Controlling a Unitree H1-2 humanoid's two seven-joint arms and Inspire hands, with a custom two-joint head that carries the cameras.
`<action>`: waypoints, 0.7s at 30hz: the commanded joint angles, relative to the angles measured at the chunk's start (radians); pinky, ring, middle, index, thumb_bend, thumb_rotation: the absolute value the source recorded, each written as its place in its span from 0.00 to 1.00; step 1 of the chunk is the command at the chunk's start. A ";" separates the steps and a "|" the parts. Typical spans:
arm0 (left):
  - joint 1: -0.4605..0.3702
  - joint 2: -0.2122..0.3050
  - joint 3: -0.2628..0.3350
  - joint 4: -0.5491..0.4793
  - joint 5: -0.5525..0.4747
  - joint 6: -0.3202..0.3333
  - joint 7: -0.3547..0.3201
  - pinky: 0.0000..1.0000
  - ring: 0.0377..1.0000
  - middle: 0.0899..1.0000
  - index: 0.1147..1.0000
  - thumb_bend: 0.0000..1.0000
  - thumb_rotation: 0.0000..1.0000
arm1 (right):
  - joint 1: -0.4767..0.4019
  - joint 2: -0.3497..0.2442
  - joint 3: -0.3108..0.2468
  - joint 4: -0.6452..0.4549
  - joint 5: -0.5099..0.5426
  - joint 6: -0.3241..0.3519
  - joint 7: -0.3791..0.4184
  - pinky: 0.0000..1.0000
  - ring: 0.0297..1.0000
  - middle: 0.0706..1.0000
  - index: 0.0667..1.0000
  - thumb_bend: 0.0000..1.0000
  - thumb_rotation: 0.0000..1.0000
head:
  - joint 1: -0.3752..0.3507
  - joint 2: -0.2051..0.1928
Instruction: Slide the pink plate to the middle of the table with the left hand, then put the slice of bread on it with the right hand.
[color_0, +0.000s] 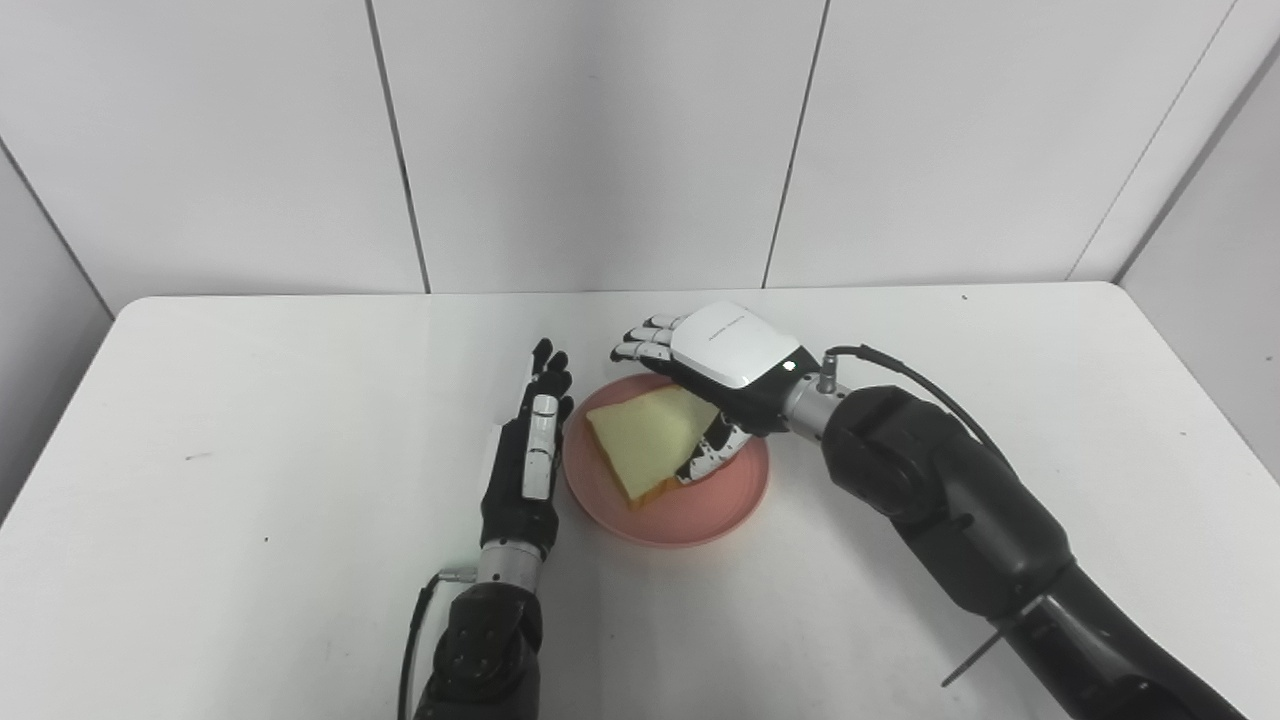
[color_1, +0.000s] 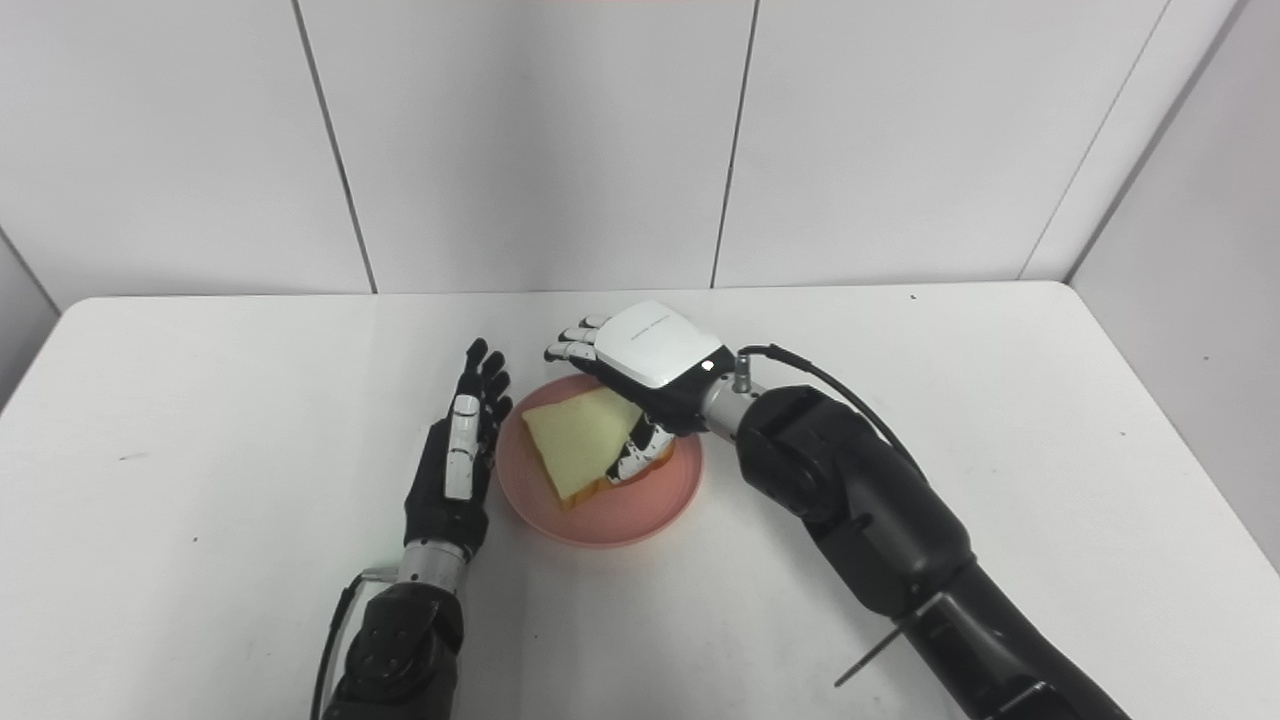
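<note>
At frame centre, our right hand (color_0: 730, 362) is open over the pale square bread slice (color_0: 645, 438) on the round pink plate (color_0: 700, 510), presumably just after placement. Our left hand (color_0: 530, 450), fingers extended and holding nothing, stands edgewise against the plate's left rim on the white desk (color_0: 250, 420), likely steadying it.

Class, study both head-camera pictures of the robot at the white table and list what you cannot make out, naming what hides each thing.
- Far rim of the round pink plate: covered by the right hand, both views.
- Right edge of the pale yellow slice of bread: under that hand; whether its thumb still touches the bread cannot be told.
- Whether the left hand, standing edge-on with fingers straight, touches the plate.
- Both arms' upper parts: cut off by the bottom edge.
</note>
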 joint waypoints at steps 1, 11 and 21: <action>0.007 0.009 0.007 -0.005 -0.009 0.005 -0.007 1.00 1.00 1.00 0.97 0.69 1.00 | -0.012 -0.022 -0.037 -0.061 0.032 0.018 0.010 0.96 0.99 0.95 0.90 0.81 0.29 | 0.001 0.001; 0.014 0.006 0.031 -0.047 -0.002 0.026 0.018 1.00 1.00 0.99 0.98 0.70 1.00 | 0.092 -0.045 -0.170 -0.138 0.160 -0.008 -0.029 0.98 1.00 1.00 0.99 0.84 0.33 | 0.003 0.010; 0.025 0.019 0.031 -0.065 0.015 0.005 0.031 1.00 1.00 1.00 1.00 0.70 1.00 | 0.244 0.099 -0.371 -0.057 0.600 -0.011 -0.148 0.93 1.00 1.00 1.00 0.75 0.59 | 0.007 0.010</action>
